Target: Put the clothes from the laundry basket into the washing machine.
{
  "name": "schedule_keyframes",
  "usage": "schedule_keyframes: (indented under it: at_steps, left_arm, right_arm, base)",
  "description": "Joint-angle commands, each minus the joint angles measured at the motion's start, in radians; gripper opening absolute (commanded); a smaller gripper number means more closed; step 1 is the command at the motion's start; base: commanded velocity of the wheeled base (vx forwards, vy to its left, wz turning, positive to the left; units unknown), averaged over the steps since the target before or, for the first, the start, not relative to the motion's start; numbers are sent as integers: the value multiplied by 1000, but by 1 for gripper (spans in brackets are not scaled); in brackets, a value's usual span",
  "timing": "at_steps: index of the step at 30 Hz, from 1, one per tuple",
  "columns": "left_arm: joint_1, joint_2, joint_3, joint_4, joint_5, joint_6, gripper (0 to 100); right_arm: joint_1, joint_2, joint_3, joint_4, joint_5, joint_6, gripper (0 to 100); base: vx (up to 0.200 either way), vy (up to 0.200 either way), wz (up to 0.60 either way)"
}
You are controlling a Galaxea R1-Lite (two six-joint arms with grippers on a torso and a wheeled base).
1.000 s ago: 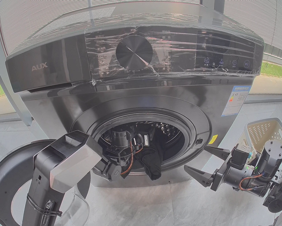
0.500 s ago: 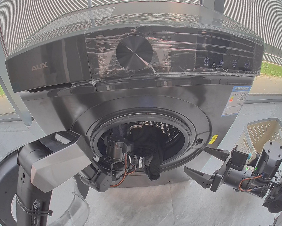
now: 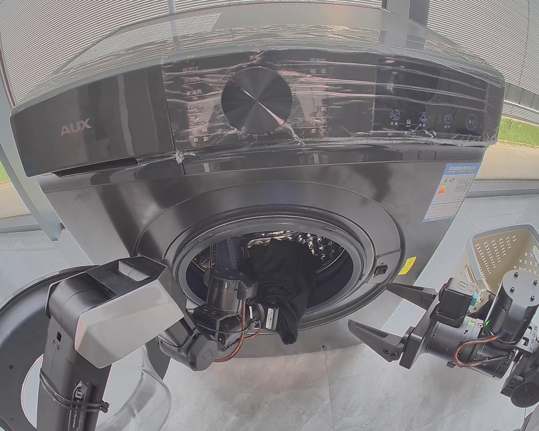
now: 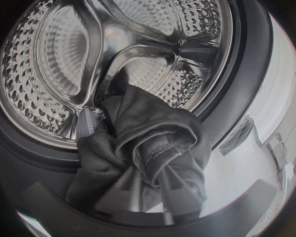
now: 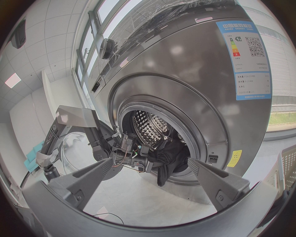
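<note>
Where black garment [image 4: 145,129] bunches, left pincer [image 4: 149,180] half-buried.

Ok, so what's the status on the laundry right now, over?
Left claw shut on black garment at the mouth of the drum. Garment partly in, tail hanging outside. Right claw open, empty. Door open, nothing blocking.

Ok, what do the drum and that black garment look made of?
The drum looks like stainless steel: glossy, with embossed perforated walls and mirror-like reflections. The garment looks like soft matte knit fabric, probably a synthetic mesh: fine pinhole texture, a stitched hem, and limp folds.
</note>
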Motion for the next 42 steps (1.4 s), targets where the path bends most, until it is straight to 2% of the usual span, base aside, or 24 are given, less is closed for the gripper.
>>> schedule_keyframes:
  at_steps: [1,3,5,6,7,9,13,22,30,31,36,39,40,41,42]
  left_arm:
    - [-2,16,-25,-2,0,-3,0]
    - [-6,19,-63,-11,0,-12,0]
    - [-15,38,-146,-45,3,-33,0]
    - [-18,49,-178,-57,13,-45,0]
    - [-20,79,-280,-79,31,-75,0]
    - [-18,101,-359,-84,56,-81,0]
    - [-3,150,-496,-97,83,-82,0]
    - [38,194,-629,-111,122,-76,0]
    - [35,181,-553,-125,125,-78,0]
    - [32,176,-539,-125,125,-79,100]
    - [12,98,-430,-107,114,-82,100]
    - [0,35,-303,-70,88,-79,100]
    - [0,35,-303,-70,88,-79,100]
    - [-8,12,-237,-53,62,-76,100]
    - [-9,9,-227,-51,59,-76,100]
  right_arm:
    - [2,2,-3,0,0,0,100]
    - [2,0,-1,0,0,0,100]
    - [2,-1,-1,0,-1,0,100]
    - [2,-1,-1,0,0,0,100]
    - [2,-4,0,0,-1,0,100]
    - [2,-6,0,0,-1,0,100]
    - [-1,-6,-1,0,0,0,100]
    - [-2,-3,-3,0,0,0,100]
    - [-4,-1,-3,0,0,0,100]
    - [-2,-1,-3,0,0,0,100]
    - [-2,-1,-3,0,0,0,100]
    - [-1,0,-3,0,0,0,100]
    - [-1,0,-3,0,0,0,100]
    - [1,2,-1,0,0,0,100]
    - [1,2,-1,0,0,0,100]
  base:
    - [0,0,0]
    - [0,0,0]
    - [0,0,0]
    - [0,0,0]
    - [0,0,0]
    - [0,0,0]
    - [0,0,0]
    - [0,0,0]
    - [0,0,0]
    - [0,0,0]
    - [0,0,0]
    - [0,0,0]
    - [0,0,0]
    - [0,0,0]
    - [0,0,0]
